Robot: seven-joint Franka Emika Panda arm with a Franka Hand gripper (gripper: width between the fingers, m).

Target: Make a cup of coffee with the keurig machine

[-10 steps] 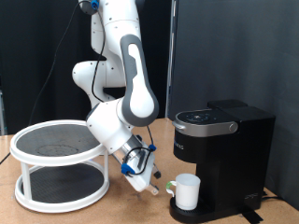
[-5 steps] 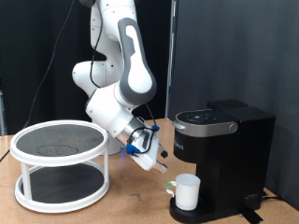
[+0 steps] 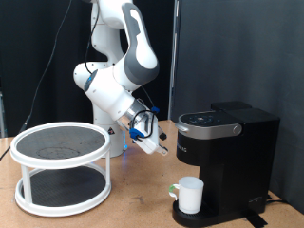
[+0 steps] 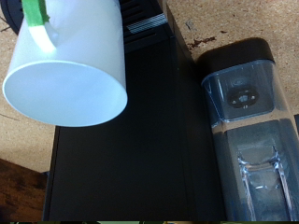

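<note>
Exterior view: cup (image 3: 191,195) sits under keurig machine (image 3: 228,152), end effector (image 3: 161,149) raised.

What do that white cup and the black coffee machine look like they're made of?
The cup looks like glazed white ceramic: smooth, opaque, thin-rimmed, though plastic can't be ruled out. The keurig machine appears to be matte black plastic with a silvery lid trim; its water tank in the wrist view is clear, likely plastic.

- The tool's (image 3: 161,145) fingertips are small but can be told apart in the exterior view.
- The coffee maker (image 4: 140,140) is cut off by the wrist view's edges.
- The mug's (image 4: 70,65) handle is cropped there.
</note>
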